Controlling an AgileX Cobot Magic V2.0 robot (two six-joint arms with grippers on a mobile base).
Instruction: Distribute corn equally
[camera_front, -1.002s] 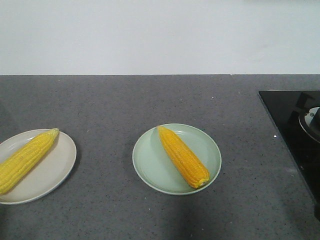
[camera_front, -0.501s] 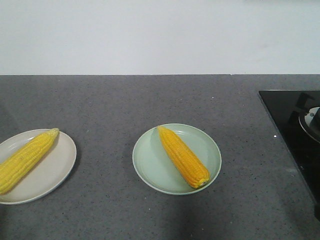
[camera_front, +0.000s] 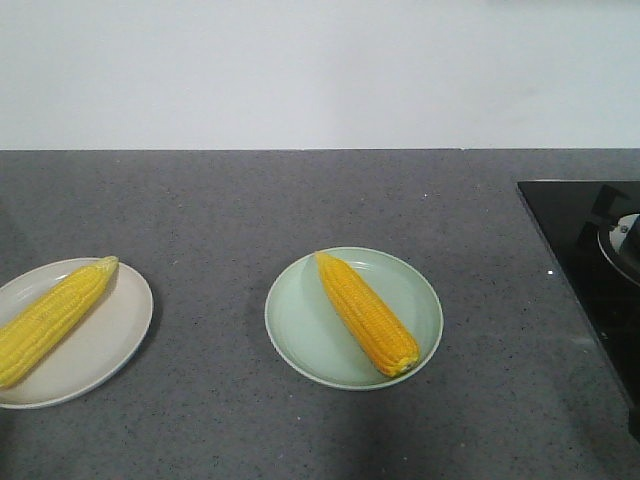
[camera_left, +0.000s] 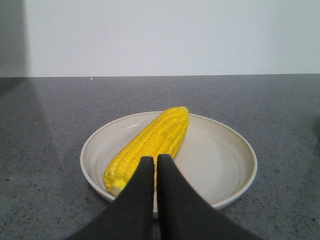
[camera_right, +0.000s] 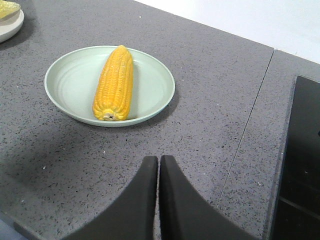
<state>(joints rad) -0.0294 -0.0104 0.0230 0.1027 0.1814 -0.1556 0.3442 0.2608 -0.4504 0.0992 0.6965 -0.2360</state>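
Grey speckled stone forms the surface (camera_front: 300, 200), backed by a plain white wall, with a black cooktop (camera_front: 585, 260) at its right edge. Two plates sit well apart on it: a cream plate (camera_front: 120, 330) at the left and a pale green plate (camera_front: 300, 335) near the middle.

Each plate carries one cob. The lighter yellow corn (camera_front: 50, 318) lies diagonally on the cream plate, its tapered tip pointing away toward the wall. The deeper orange-yellow corn (camera_front: 366, 313) lies diagonally on the green plate, tip toward the wall and blunt cut end toward the plate's near rim. Both are husked, with neat rows of kernels.

The left claw (camera_left: 152, 162) hangs just in front of the cream plate, its fingers pressed together and holding nothing. The right claw (camera_right: 158, 162) hovers over bare stone, near the green plate, likewise closed and empty.

With one cob per plate, the sharing looks finished. What remains, by my judgement, is only for both arms to draw clear without nudging either plate.
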